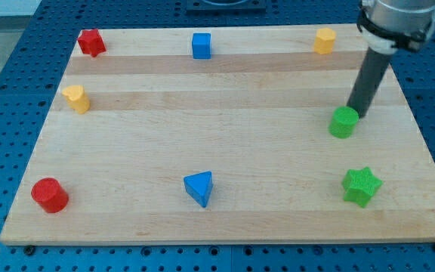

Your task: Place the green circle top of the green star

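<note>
The green circle point(343, 122) sits at the view's right, about mid-height on the wooden board. The green star point(362, 186) lies below it, slightly to the right, near the board's bottom right. My tip point(353, 113) is at the lower end of the dark rod and rests against the green circle's upper right edge. The rod rises from there toward the view's top right.
A red star point(91, 42), a blue cube point(202, 45) and a yellow block point(324, 41) line the top edge. A yellow heart-like block point(76, 98) is at the left. A red cylinder point(49, 195) and a blue triangle point(199, 188) lie along the bottom.
</note>
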Motion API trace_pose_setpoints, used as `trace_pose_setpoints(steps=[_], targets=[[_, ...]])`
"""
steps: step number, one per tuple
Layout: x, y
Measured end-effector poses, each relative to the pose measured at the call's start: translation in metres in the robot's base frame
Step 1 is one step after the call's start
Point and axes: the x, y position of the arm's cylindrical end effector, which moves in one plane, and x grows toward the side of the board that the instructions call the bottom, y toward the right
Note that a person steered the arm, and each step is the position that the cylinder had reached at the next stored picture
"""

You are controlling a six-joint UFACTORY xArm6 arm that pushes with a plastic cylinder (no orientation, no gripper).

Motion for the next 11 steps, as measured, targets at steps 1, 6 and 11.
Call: trace_pose_setpoints(steps=[1, 6, 11], targets=[[-0.023, 0.001], [-0.015, -0.018], [0.042, -0.021]])
